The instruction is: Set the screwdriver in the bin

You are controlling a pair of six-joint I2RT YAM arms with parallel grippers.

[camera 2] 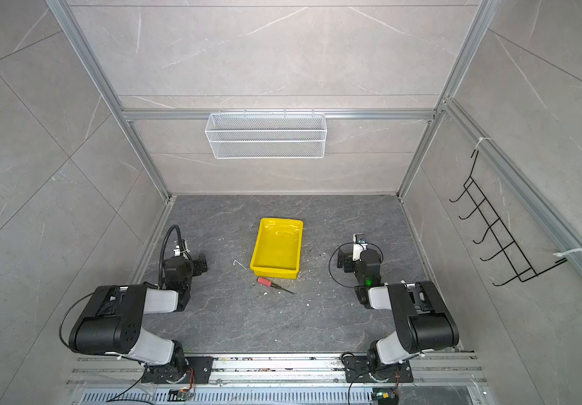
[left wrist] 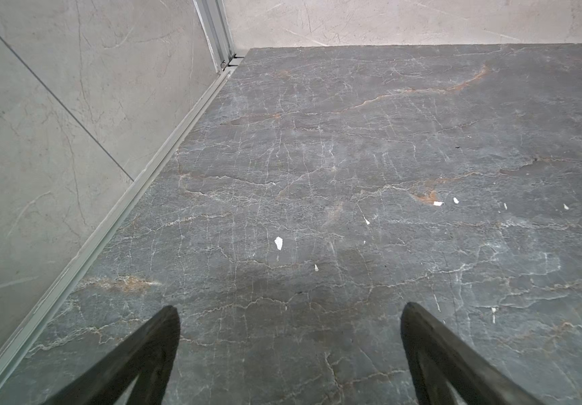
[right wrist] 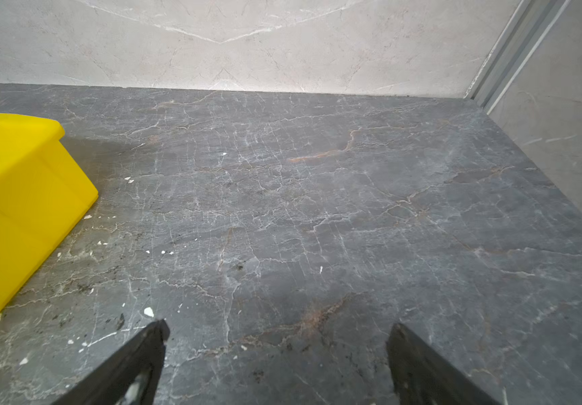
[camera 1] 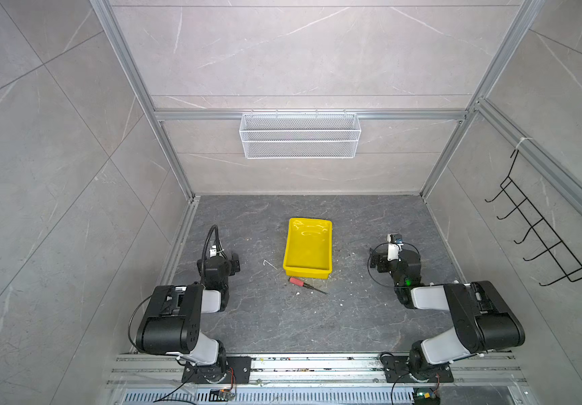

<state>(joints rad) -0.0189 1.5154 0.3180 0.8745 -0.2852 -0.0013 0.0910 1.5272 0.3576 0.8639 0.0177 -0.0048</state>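
Observation:
A small screwdriver (camera 1: 306, 285) (camera 2: 274, 284) with a red handle and thin black shaft lies flat on the dark stone floor, just in front of the near wall of the bin. The bin (camera 1: 307, 272) (camera 2: 274, 271) is a shallow bright yellow tray, nothing in it; its outer side (right wrist: 19, 210) shows in the right wrist view. My left gripper (camera 1: 235, 263) (left wrist: 289, 312) sits left of the bin, open over bare floor. My right gripper (camera 1: 375, 263) (right wrist: 277, 326) sits right of the bin, open, nothing between its fingers. The screwdriver appears in neither wrist view.
A white wire mesh basket (camera 1: 300, 135) hangs on the back wall rail. A black wire hook rack (camera 1: 542, 228) hangs on the right wall. A small white bent piece (camera 1: 269, 263) and white flecks lie on the floor. Walls close in three sides.

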